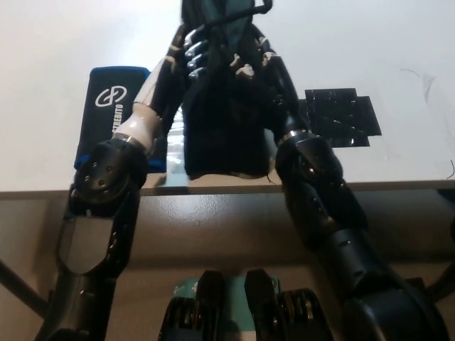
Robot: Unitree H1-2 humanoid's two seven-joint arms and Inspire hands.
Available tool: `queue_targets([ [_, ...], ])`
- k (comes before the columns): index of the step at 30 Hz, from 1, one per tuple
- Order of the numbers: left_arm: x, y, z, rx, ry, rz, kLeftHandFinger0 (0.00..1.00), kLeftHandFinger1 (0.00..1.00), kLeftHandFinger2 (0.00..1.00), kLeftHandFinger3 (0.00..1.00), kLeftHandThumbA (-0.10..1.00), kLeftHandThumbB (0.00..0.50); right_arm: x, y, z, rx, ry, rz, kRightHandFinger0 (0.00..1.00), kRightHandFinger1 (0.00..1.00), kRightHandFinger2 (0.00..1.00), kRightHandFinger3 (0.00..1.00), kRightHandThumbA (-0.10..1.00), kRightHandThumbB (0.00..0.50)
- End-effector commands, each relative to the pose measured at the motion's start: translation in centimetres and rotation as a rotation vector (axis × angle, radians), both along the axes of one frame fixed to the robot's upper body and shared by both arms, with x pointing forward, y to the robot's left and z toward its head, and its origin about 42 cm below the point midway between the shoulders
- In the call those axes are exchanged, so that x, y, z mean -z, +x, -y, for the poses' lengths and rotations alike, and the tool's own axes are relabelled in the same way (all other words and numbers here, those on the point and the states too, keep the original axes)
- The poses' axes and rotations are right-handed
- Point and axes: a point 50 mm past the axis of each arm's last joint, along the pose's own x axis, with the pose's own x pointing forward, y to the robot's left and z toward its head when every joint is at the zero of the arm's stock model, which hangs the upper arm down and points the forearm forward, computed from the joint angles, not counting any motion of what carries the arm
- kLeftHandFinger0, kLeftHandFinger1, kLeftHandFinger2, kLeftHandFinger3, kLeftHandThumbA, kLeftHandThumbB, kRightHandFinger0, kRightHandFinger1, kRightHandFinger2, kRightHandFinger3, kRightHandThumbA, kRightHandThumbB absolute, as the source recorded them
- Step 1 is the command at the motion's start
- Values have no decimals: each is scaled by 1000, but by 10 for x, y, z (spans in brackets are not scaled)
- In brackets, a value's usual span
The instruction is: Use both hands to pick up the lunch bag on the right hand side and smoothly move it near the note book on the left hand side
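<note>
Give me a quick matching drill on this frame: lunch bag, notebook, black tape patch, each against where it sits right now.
Things:
1. lunch bag
2. notebook
3. black tape patch

Places:
A. flat on the table, right of the arms
B. on the table at left, partly behind the left arm
C. held between left hand and right hand

Pairs: 1-C, 2-B, 3-A
</note>
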Motion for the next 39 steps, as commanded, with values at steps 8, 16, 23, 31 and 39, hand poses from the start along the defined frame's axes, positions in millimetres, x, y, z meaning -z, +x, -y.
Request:
queue_targets([
  [8,-33,-12,-22,6,-31,129,1000,1000,1000,1000,1000,404,-46,-11,-57,-122,10,148,1000,1000,1000,1000,1000,339],
  [16,-36,-12,-37,-29,-53,120,1000,1000,1000,1000,1000,421,-49,-12,-67,-147,24,143,1000,1000,1000,1000,1000,346],
  [23,-40,-7,-37,-25,-37,119,1000,1000,1000,1000,1000,421,-51,-9,-64,-135,15,150,1000,1000,1000,1000,1000,359],
  [31,-35,-7,-50,-36,17,114,1000,1000,1000,1000,1000,419,-44,-1,-13,79,-190,270,1000,1000,1000,1000,1000,350],
  [39,-34,-18,-85,-79,76,154,1000,1000,1000,1000,1000,396,-45,-5,78,249,-59,294,1000,1000,1000,1000,1000,378],
])
